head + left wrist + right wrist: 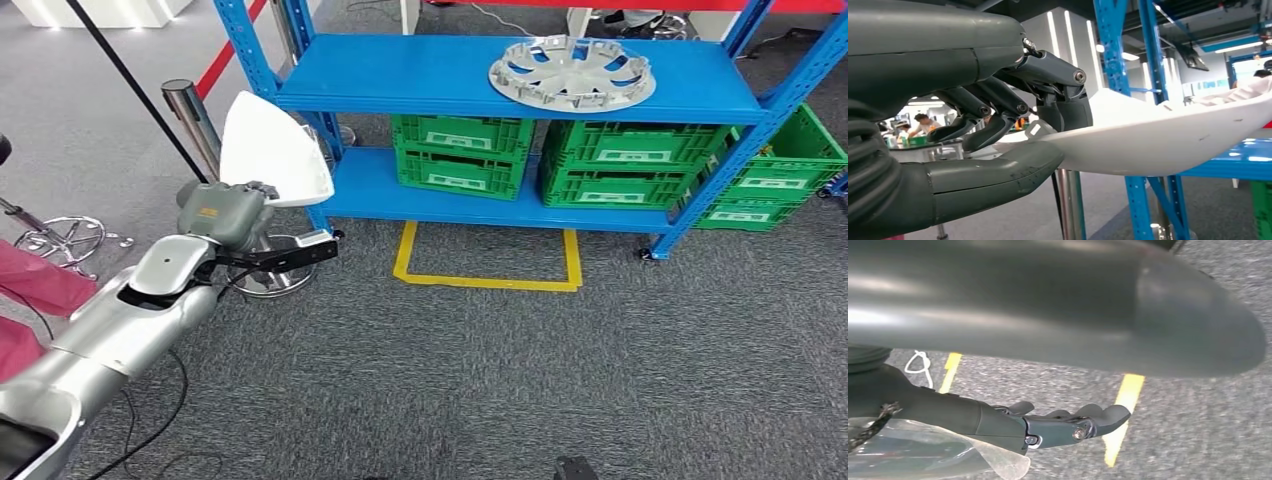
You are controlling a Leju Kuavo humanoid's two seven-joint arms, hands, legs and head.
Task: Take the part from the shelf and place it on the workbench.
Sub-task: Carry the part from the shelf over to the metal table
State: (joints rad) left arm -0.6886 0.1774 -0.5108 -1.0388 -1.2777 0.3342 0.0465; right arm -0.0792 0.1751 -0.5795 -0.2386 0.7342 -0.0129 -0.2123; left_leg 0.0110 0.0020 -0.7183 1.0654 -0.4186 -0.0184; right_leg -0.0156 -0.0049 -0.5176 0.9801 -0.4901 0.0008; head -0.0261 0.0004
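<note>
White part (1158,140) pinched by fingers (1068,107)

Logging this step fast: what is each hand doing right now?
Left hand: holding the white part, pinched between thumb and fingers.
Right hand: holds nothing, fingers extended over the floor; open.

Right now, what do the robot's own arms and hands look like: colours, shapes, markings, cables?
The left arm is a glossy silver, rounded shell with a dark gap at one joint. The left hand has a grey-green housing bearing a small yellow marking, plus dark jointed fingers with visible pivot pins. The right hand is dark grey, smooth, with a ribbed cover.
</note>
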